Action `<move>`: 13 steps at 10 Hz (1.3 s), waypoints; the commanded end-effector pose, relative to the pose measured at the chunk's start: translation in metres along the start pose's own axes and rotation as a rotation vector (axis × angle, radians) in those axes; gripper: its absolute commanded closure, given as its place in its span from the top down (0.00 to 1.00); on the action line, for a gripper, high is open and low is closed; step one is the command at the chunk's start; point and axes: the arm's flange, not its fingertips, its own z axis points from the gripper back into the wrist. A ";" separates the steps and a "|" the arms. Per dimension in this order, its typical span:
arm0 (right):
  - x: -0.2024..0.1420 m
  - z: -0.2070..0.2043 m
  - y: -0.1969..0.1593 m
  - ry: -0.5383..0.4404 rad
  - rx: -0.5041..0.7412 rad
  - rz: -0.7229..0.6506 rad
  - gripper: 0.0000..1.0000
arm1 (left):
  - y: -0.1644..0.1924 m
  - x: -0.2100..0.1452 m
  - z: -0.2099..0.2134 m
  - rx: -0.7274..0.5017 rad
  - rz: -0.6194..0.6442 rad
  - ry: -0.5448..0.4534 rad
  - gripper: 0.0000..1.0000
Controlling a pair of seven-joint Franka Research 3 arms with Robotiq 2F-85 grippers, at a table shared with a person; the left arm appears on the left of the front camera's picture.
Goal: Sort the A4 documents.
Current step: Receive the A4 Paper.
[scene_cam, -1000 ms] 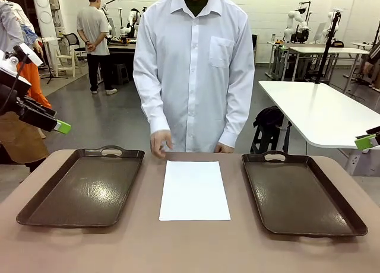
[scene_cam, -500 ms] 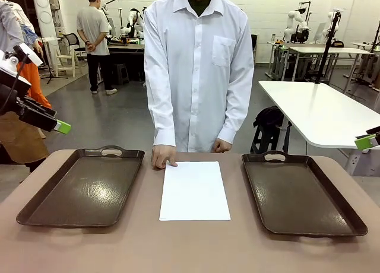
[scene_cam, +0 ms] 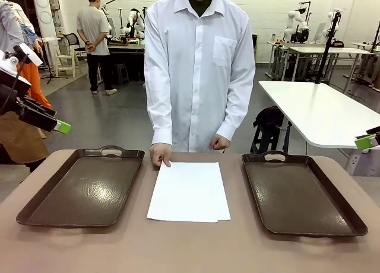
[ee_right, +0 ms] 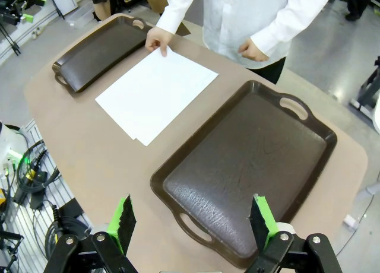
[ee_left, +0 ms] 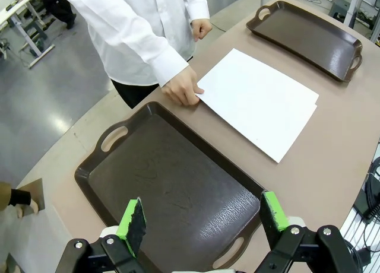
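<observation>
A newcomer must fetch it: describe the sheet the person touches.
On the tan table, two dark brown handled trays flank white paper sheets. The one meant has the person's hand on its far corner and lies askew, unlike its squarely laid neighbour.

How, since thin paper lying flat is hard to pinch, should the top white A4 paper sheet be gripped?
Probably at its near-left corner: the top white A4 paper sheet lies skewed, that corner fanned out past the sheet beneath. Come low from the robot's left with the open left gripper; the person's hand rests on the far-left corner.
</observation>
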 end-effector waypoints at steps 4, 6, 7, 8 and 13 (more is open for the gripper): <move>0.000 0.000 0.001 -0.003 0.009 0.006 1.00 | 0.000 -0.001 0.000 -0.012 -0.011 -0.006 1.00; 0.000 0.000 0.001 -0.003 0.009 0.006 1.00 | 0.000 -0.001 0.000 -0.012 -0.011 -0.006 1.00; 0.000 0.000 0.001 -0.003 0.009 0.006 1.00 | 0.000 -0.001 0.000 -0.012 -0.011 -0.006 1.00; 0.000 0.000 0.001 -0.003 0.009 0.006 1.00 | 0.000 -0.001 0.000 -0.012 -0.011 -0.006 1.00; 0.000 0.000 0.001 -0.003 0.009 0.006 1.00 | 0.000 -0.001 0.000 -0.012 -0.011 -0.006 1.00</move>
